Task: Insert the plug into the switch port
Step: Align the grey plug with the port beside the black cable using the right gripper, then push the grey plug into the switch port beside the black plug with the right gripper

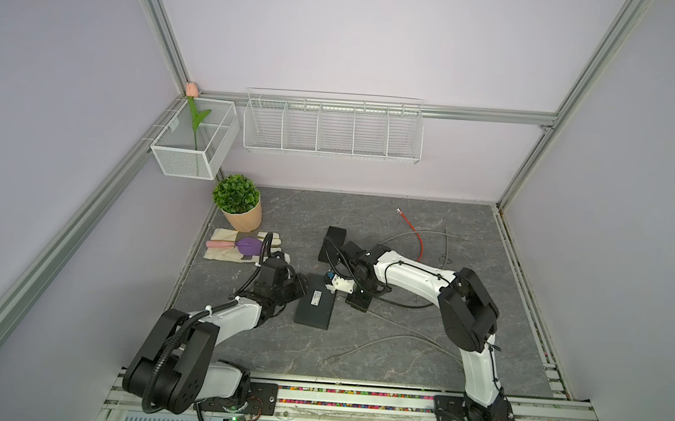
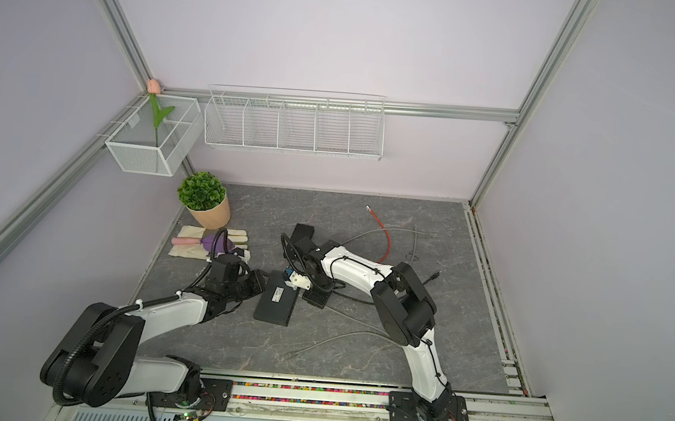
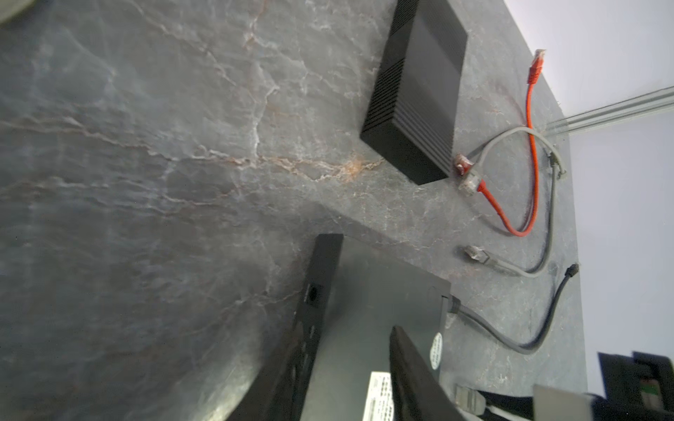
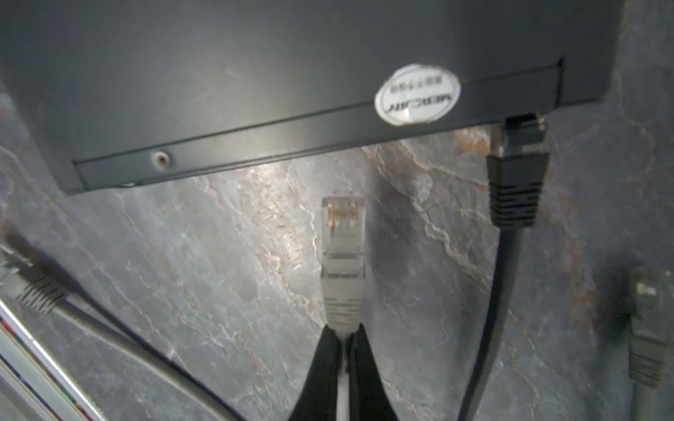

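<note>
Grey Ethernet plug [image 4: 343,255] is held over a dark grey tabletop [image 1: 273,351] veined like marble, its clear tip just short of the switch [image 4: 255,73]. Lilac walls [image 1: 343,33] close the cell on three sides, framed by aluminium rails [image 1: 482,113]. A white wire rack [image 1: 333,125] of five bins hangs on the back wall. A white mesh basket [image 1: 190,157] in the corner holds a pink tulip [image 1: 191,89]. Near that corner, a potted plant [image 1: 238,200] and a cream glove [image 1: 225,237] sit on the table. A black ribbed box [image 3: 419,91], a red patch cable [image 1: 415,235] and a loose grey cable [image 4: 120,346] lie around the switch.

The right gripper [image 4: 344,333] is pressed together on the back end of the plug's boot, where the cable leaves it. The plug juts straight out beyond the fingertips, gold contacts facing the wrist camera. Bare tabletop shows between the plug's tip and the switch's port edge: near, not touching. A black plug [image 4: 518,175] already sits in a port by the corner of that same edge, apart from the grey one.

The left gripper [image 3: 361,282] meets the switch from the opposite side. Its jaws stand spread with one end of the switch between them, one finger [image 3: 412,371] over the casing. Whether they press on it I cannot tell.
</note>
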### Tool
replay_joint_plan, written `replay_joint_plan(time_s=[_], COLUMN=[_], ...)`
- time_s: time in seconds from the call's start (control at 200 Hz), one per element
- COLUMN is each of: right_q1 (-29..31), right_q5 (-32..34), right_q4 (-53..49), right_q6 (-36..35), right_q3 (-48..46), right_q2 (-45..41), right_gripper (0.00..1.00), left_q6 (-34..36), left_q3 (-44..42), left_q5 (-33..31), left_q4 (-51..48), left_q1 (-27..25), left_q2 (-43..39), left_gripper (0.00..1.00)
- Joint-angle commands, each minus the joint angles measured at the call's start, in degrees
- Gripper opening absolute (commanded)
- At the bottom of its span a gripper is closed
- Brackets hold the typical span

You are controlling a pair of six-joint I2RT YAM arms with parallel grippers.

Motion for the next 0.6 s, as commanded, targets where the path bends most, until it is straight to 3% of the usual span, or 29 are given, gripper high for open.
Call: replay_joint_plan(time_s=[0.0, 0.595], right_q1=[0.7, 1.9], right_q5=[2.1, 3.9], right_q4=[-1.7, -1.7], right_q6=[0.2, 0.1], right_q3=[1.8, 3.5], right_q2=[1.2, 3.6], right_gripper=[0.07, 0.07], left_q6=[0.5, 1.0], left_q3=[1.5, 2.4], left_q5=[1.3, 2.8], left_q4=[2.6, 4.2], left_q1=[-0.2, -0.3], left_q2=[2.5, 5.2], left_gripper=[0.36, 0.31])
